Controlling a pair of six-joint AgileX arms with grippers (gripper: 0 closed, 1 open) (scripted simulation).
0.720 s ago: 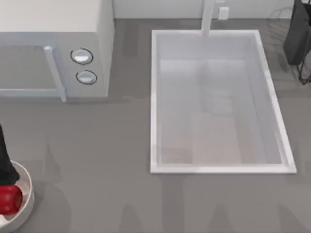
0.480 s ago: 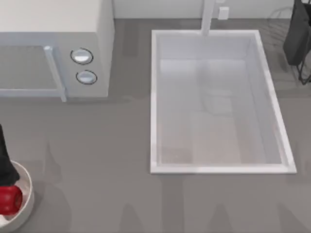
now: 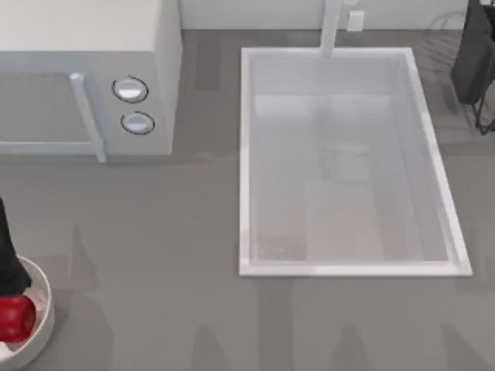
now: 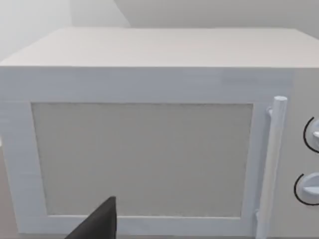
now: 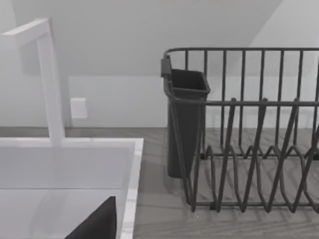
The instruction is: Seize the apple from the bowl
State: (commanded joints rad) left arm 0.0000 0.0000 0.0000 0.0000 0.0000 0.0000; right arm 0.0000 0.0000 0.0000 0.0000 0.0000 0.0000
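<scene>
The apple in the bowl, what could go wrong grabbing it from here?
The apple is round and glossy, so it may slip from the left gripper hanging right above it. A sideways push could tip or shove the bowl.

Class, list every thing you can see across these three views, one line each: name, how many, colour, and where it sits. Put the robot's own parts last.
apple: one, red, in the bowl at the top view's near left corner.
bowl: one, white, near left corner, cut by the picture's edge.
microwave: one, white, far left, with two round knobs.
sink: one, white, right of centre.
tap: one, white, at the sink's far rim.
dish rack: one, dark wire, far right, with a dark cup holder.
table: one, grey.
left arm: one, black, over the bowl, beside the apple.
</scene>
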